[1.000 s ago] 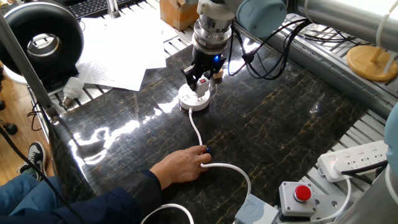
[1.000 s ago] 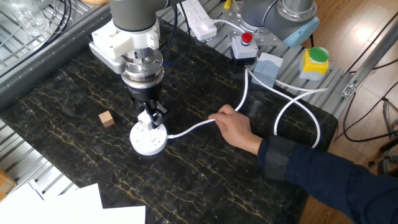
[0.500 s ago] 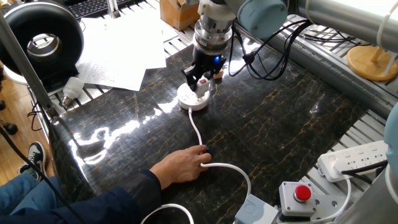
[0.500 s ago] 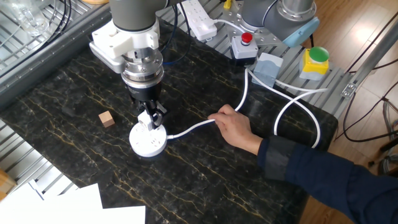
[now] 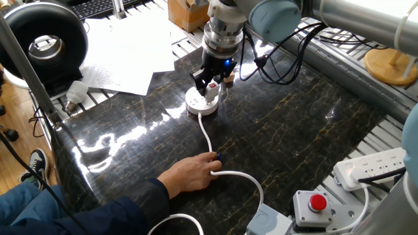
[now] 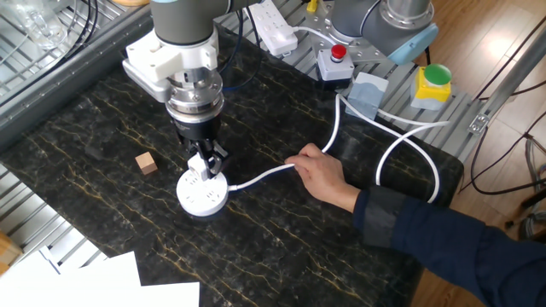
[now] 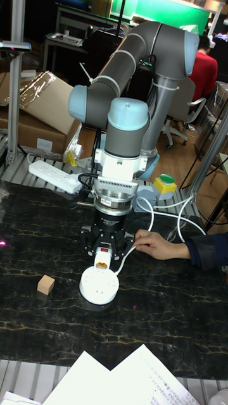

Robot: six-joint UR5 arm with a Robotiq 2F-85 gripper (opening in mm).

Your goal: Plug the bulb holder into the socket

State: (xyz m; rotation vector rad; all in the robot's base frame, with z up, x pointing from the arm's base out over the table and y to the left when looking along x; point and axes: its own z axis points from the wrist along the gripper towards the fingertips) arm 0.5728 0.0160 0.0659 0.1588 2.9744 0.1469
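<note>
Gripper point(image 6: 205, 162) pinches the bulb holder point(image 7: 102, 258) by its sides, left of centre frame, right on the socket point(image 6: 202, 193). Holder looks light, rigid plastic; side grip suits. Socket probably slides easily; a hand point(image 6: 322, 174) pins its cable point(image 5: 206, 136).

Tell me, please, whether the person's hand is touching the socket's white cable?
Touching: the other fixed view shows the hand resting on the table with its fingers on the cable.

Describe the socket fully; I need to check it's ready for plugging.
The socket is a round white puck, plastic-looking, lying flat on the dark marbled table, plug holes up. The holder, gripped by the tool, stands on its top. A white cable runs from its side to a hand that pins the cable. A tan cube lies apart, nearby.
</note>
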